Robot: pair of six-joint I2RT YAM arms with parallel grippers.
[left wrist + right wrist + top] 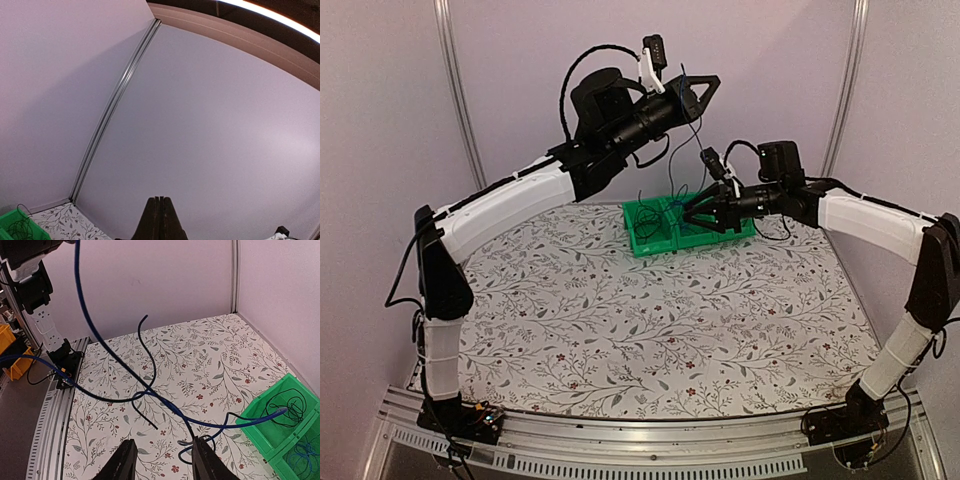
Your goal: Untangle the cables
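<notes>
Lifting one strand clear of the tangle looks like the step in hand.

Near to far:
- Patterned surface (pixel 620 330) in front.
- Right fingers (pixel 125 462) are spread with nothing pinched, held well above the table.
- Left fingers (pixel 154 220) sit beyond and well above, pressed together. In the top view the blue cable (pixel 120 360) runs from them down to the bin, so they appear to pinch it.
- The remaining cables lie in the bin: a black coil in one compartment, blue loops in the next.

Next move, as a judgement: the right fingers should close on the black cable (pixel 147 352) alone, where it crosses the blue one just ahead of them. They then pull it sideways against the left's hold. Both strands are thin and slack, so it is easy to miss one or grab both.

Views:
- Right wrist is the only one showing the crossing and the black end sticking up free.
- Left wrist shows wall, a corner of the bin and the closed tips, with no cable visible at them.
- Top view alone shows how far apart in height the arms stand. The crossing is too fine to read there.
</notes>
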